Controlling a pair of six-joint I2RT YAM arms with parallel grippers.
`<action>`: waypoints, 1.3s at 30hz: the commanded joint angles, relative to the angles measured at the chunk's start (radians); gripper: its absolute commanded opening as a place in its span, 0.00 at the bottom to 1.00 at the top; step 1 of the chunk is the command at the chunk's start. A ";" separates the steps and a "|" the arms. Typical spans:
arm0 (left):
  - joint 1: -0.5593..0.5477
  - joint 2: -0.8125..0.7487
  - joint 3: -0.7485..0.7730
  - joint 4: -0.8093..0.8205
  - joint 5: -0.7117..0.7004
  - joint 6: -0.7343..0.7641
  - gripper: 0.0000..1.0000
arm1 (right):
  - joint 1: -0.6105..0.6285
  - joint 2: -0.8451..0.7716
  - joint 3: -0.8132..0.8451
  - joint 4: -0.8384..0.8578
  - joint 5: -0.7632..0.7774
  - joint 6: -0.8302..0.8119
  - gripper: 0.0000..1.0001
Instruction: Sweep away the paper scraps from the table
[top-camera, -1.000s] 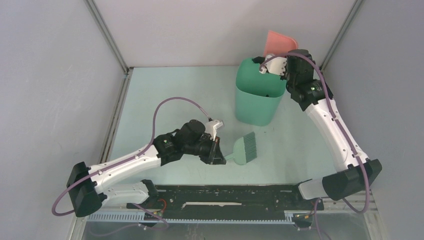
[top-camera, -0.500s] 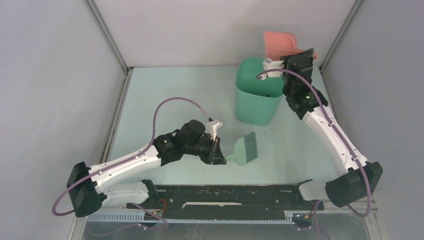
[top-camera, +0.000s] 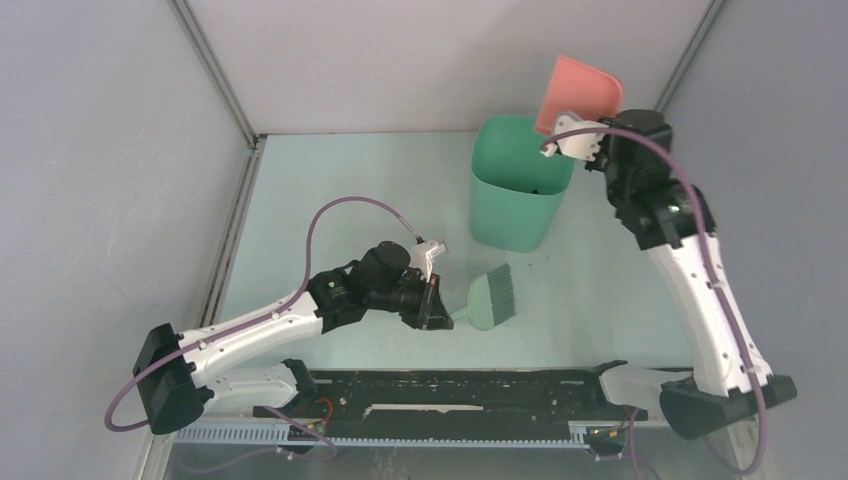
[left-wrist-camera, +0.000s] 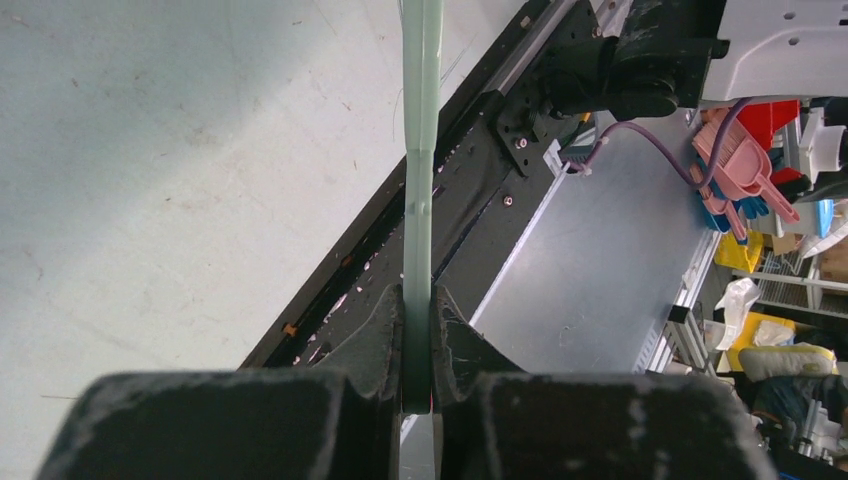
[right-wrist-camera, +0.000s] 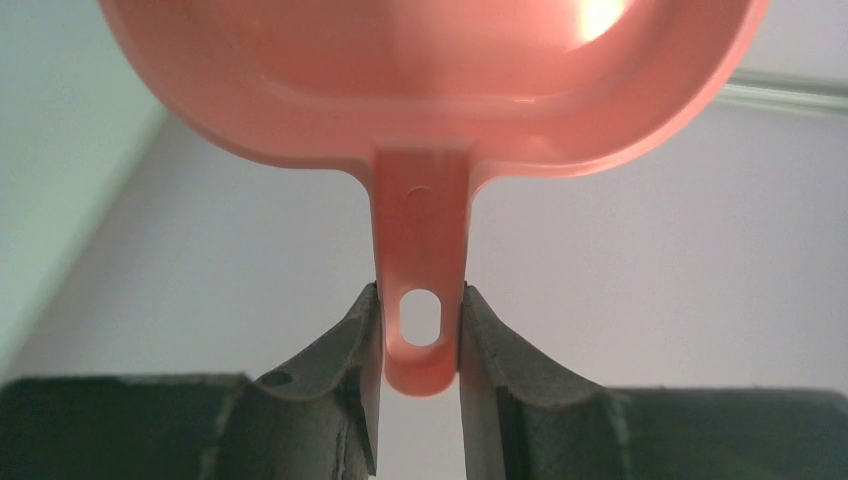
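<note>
The green brush is gripped by its handle in the left pincer, head over the worktop near the bin. The pink dustpan is held tilted above the bin's rim, handle clamped in the right pincer; paper scraps cannot be made out

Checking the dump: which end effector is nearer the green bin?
Right. The right end effector is at the bin's far-right rim; the left end effector is off its near-left side.

left claw pinched tight, held low; right claw gripping, held high, pointing nearly level
</note>
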 joint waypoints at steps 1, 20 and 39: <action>0.011 -0.003 -0.008 0.058 -0.020 -0.054 0.00 | -0.043 -0.155 0.031 -0.498 -0.374 0.403 0.00; 0.180 -0.118 -0.171 0.077 -0.271 -0.264 0.00 | 0.027 -0.355 -0.649 -0.615 -0.773 0.374 0.00; 0.352 -0.198 -0.339 0.335 -0.337 -0.480 0.18 | 0.137 -0.121 -0.841 -0.143 -0.742 0.578 0.08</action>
